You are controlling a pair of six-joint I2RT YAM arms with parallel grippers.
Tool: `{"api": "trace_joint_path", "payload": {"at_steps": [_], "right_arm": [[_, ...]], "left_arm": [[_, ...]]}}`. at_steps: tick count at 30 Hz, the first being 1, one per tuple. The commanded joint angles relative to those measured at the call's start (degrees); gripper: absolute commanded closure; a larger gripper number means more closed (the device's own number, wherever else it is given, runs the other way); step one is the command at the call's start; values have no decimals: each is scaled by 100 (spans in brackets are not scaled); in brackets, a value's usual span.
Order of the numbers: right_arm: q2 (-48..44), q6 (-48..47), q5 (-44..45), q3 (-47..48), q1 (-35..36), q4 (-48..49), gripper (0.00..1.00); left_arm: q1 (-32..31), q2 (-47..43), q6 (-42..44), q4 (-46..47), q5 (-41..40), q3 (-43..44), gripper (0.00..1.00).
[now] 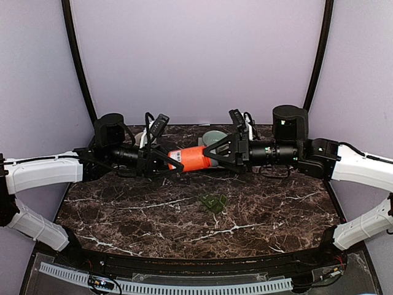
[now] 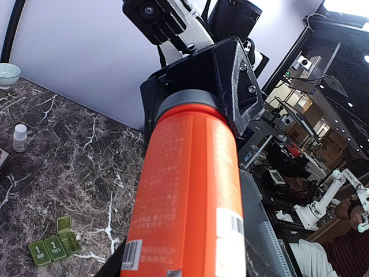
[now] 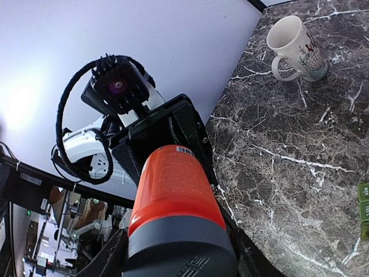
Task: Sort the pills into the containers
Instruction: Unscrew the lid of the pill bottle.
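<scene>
An orange bottle point(image 1: 193, 158) with a grey cap point(image 3: 179, 245) hangs level above the table's far half, between both arms. My left gripper point(image 1: 174, 161) is shut on its orange body point(image 2: 190, 190). My right gripper point(image 3: 179, 257) is shut on the cap, one black finger pressed to each side of it. The containers point(image 1: 214, 201) are a small dark green strip of joined compartments on the marble, one lid raised point(image 2: 63, 224), in front of and below the bottle. In the right wrist view the strip point(image 3: 364, 210) shows only at the right edge. No pills are in view.
A pale green bowl point(image 1: 214, 136) stands behind the bottle near the back wall. A beige mug point(image 3: 294, 40) is at the far left. A small white-capped vial point(image 2: 20, 137) stands on the marble between the bowl point(image 2: 8, 72) and the green strip.
</scene>
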Motion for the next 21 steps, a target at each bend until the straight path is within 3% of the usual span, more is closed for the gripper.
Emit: {"api": "trace_joint_path", "payload": {"at_steps": [1, 9, 21], "right_arm": [[43, -140, -13, 220, 53, -7, 53], [2, -543, 120, 201, 57, -173, 62], [-175, -1886, -159, 178, 57, -20, 58]], "left_arm": [[-25, -62, 122, 155, 12, 138, 100], [-30, -90, 8, 288, -17, 55, 100], [-29, -178, -206, 449, 48, -74, 100]]}}
